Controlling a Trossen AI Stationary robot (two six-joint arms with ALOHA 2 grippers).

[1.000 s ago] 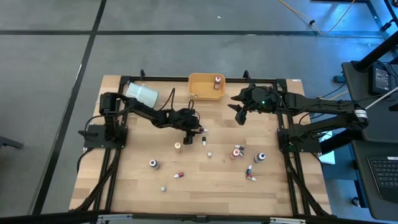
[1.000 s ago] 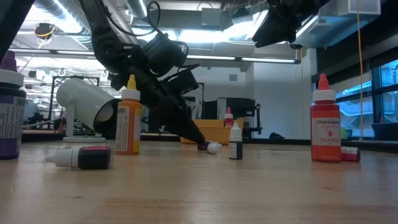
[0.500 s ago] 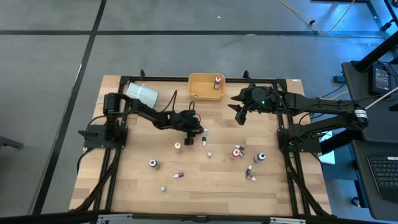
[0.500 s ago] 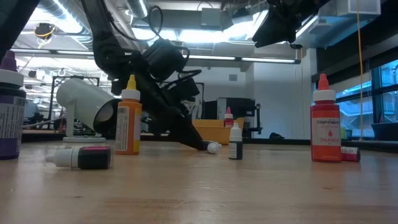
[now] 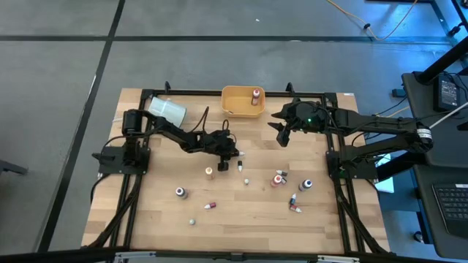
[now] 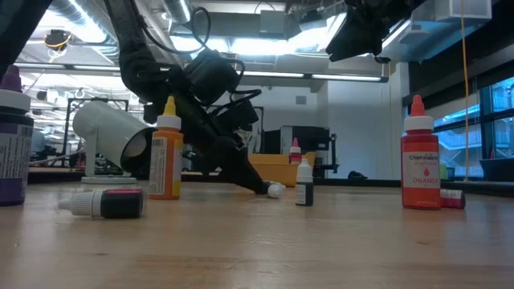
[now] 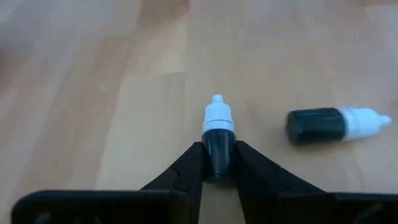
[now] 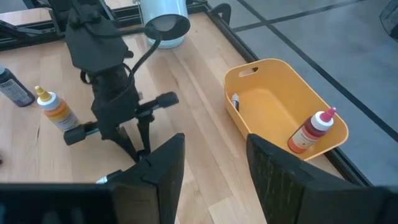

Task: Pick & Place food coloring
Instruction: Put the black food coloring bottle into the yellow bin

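Only legible text: "ORANGE" on the label of the red-orange dropper bottle (image 6: 420, 160), brand line above it too blurred; purple bottle (image 6: 12, 144) label unreadable

The dark vial's (image 7: 219, 144) base hides between the left fingers (image 7: 186, 168). At the low view's edge, a purple bottle (image 6: 12, 144) is cut off.

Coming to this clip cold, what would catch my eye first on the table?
Near the table's middle, the left gripper is down at the wood, its fingers closed on a small dark bottle with a white cap, with a second dark bottle lying on its side close by. At the back edge sits the orange bin with one red bottle already inside, and the right gripper hangs open in the air beside it.
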